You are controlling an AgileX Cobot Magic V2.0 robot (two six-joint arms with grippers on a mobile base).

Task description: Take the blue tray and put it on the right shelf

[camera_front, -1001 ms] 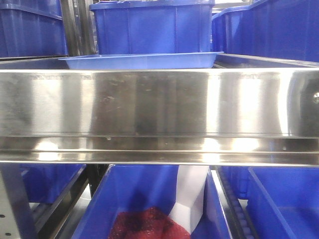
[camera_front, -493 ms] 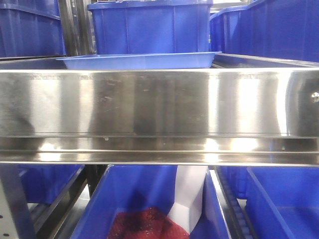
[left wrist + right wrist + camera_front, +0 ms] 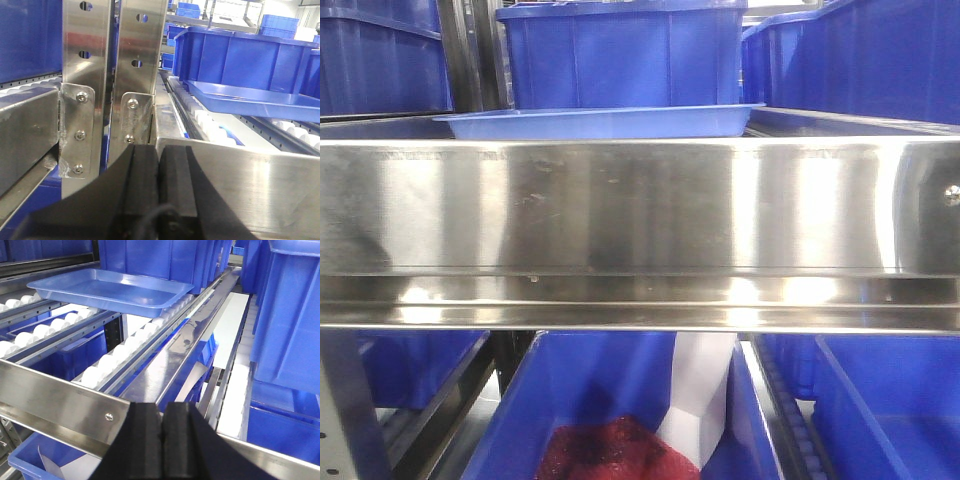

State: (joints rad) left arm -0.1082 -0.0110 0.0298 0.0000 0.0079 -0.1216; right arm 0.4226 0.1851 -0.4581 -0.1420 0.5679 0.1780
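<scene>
The light-blue tray [image 3: 600, 122] lies flat on the white rollers of the right shelf, just behind its wide shiny steel front lip [image 3: 640, 210]. In the left wrist view the tray [image 3: 250, 97] is far ahead to the right, and my left gripper [image 3: 159, 149] is shut and empty, just in front of the lip [image 3: 260, 175]. In the right wrist view the tray [image 3: 107, 287] sits ahead to the left. My right gripper [image 3: 163, 407] is shut and empty at the lip [image 3: 55, 390]. Neither gripper shows in the front view.
Deep dark-blue bins [image 3: 620, 55] stand right behind the tray and on both sides. Perforated steel uprights [image 3: 85, 75] rise at the left. Below the shelf, a blue bin [image 3: 550, 400] holds red mesh [image 3: 610, 450] and a white sheet [image 3: 700, 390]. Roller tracks [image 3: 125, 350] run towards the tray.
The front view shifted slightly between one second and half a second ago, so the tray and bins moved a little left and up in the picture. Since then nothing has moved.
</scene>
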